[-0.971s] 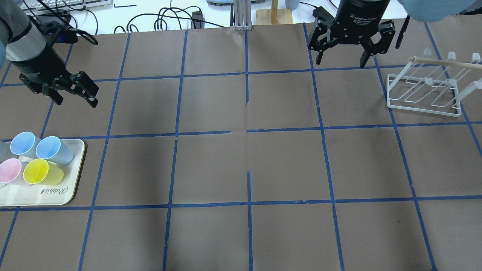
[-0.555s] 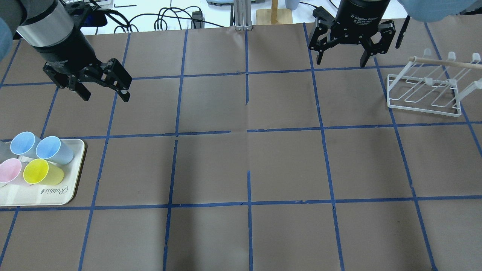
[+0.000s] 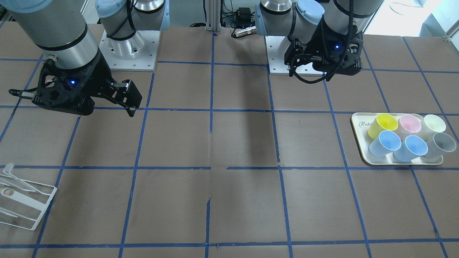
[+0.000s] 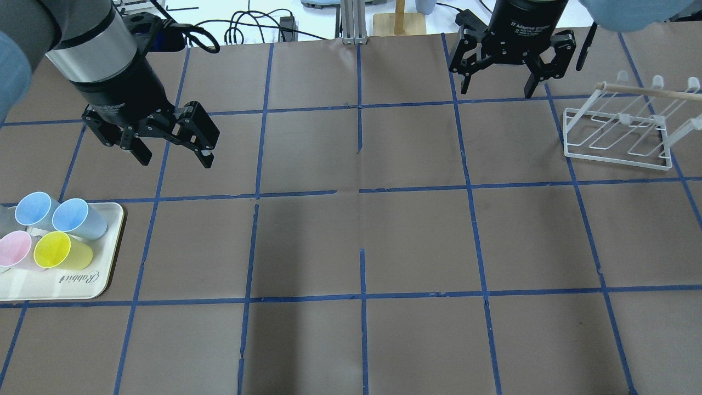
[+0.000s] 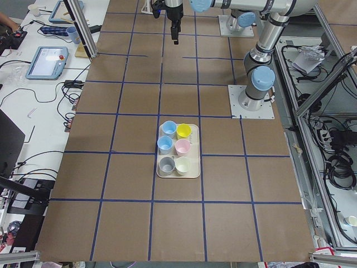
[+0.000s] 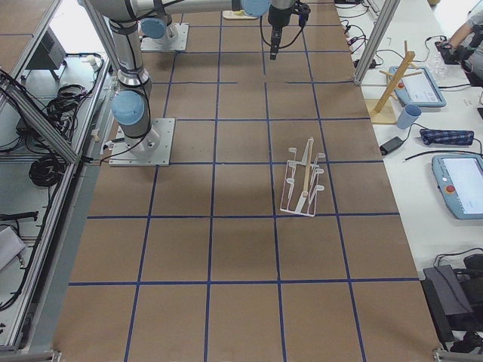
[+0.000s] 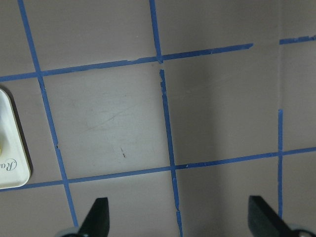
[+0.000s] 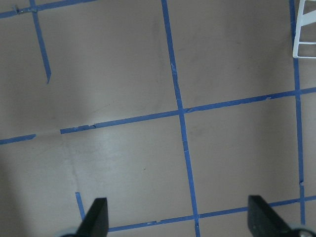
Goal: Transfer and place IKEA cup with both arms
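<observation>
- Hovering over the bench at the upper left of the overhead view, the left tool (image 4: 175,159) has its fingers spread wide and nothing between them; its wrist view shows only taped bench and a sliver of the tray's edge at the left.
- At the upper right of the overhead view, the right tool (image 4: 498,89) hangs with its fingers likewise spread and empty, near the white wire rack (image 4: 617,148).
- The IKEA cup (image 4: 77,218) stands upright on the cream tray (image 4: 82,285) at the lower left of the overhead view. It is in the back row, just beside a second blue cup (image 4: 34,211) and just behind the yellow cup (image 4: 55,249).
- The two blue cups look much alike. I take the one nearer the frame's centre as the paler, but the tint difference is slight.
- The cup is probably very light, with stiff, smooth plastic walls that taper downward, so a loose pinch could let it slip.
- Neighbours crowd most sides, so taking the rim wall with one finger inside and one outside on the open side looks safest.
- For the hand-over, a grip near the rim would leave the lower body free for the other tool.
</observation>
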You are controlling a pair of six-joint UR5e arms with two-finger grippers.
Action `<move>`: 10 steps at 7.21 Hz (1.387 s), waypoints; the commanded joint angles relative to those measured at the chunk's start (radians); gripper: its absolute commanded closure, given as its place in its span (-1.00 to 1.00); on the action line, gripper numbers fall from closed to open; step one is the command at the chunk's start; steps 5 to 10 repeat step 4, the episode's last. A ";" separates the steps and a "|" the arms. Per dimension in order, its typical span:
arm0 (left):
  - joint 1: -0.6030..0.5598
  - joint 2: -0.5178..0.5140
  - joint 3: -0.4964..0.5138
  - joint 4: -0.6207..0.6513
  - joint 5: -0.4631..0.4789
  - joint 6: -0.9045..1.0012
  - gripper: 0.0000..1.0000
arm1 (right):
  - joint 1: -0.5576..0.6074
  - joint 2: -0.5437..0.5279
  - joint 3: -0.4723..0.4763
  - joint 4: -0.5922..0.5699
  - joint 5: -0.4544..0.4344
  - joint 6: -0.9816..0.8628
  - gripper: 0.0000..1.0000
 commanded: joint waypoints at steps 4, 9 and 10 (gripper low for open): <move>-0.001 0.003 -0.007 -0.004 0.028 -0.003 -1.00 | 0.000 0.000 0.000 0.000 0.000 0.000 -1.00; -0.001 0.003 -0.007 -0.004 0.028 -0.003 -1.00 | 0.000 0.000 0.000 0.000 0.000 0.000 -1.00; -0.001 0.003 -0.007 -0.004 0.028 -0.003 -1.00 | 0.000 0.000 0.000 0.000 0.000 0.000 -1.00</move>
